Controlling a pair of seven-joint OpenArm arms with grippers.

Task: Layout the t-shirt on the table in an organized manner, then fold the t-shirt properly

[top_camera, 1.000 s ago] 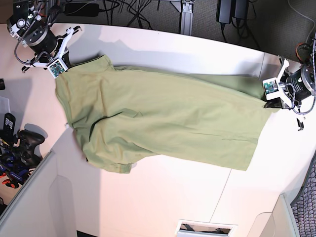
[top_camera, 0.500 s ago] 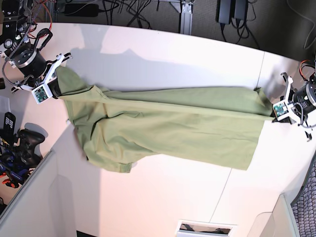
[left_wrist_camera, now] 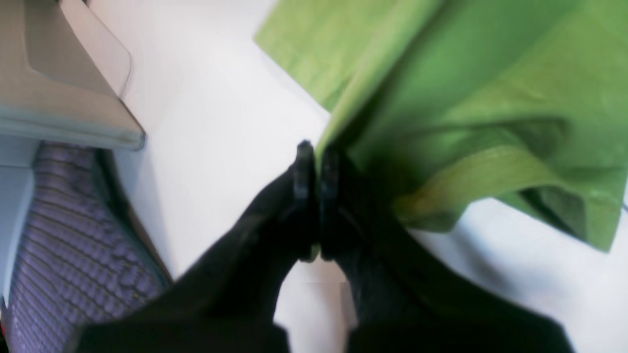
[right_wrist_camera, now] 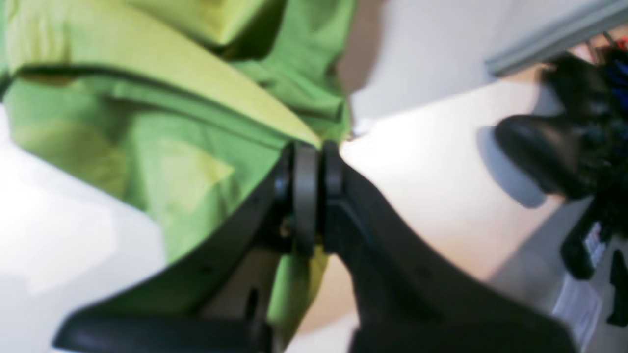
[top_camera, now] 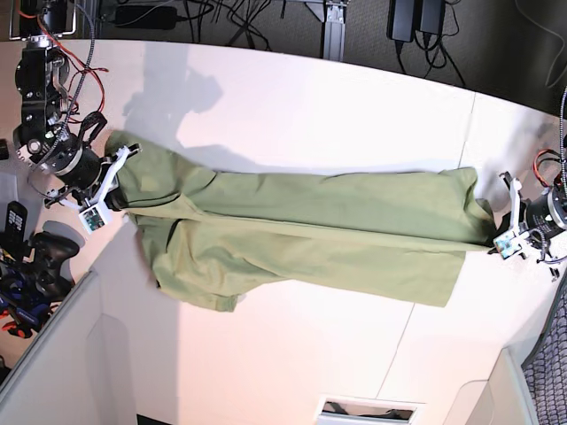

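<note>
Stretching limp between two clamped grips, the olive t-shirt (top_camera: 310,235) lies lengthwise across the white table (top_camera: 292,97); left gripper (left_wrist_camera: 314,196) and right gripper (right_wrist_camera: 314,196) each pinch an edge; soft, light cotton probably sags and creases, so hems and seams seem the surest holds.

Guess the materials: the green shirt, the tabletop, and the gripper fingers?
T-shirt: looks like soft knit cotton, matte olive; it drapes and creases between the left gripper and right gripper, both shut on its edges.
Table: smooth white matte surface, likely laminate or coated board; it shows soft shadows and no glare.
Fingers: black, probably moulded plastic; too blurred to be sure.
</note>
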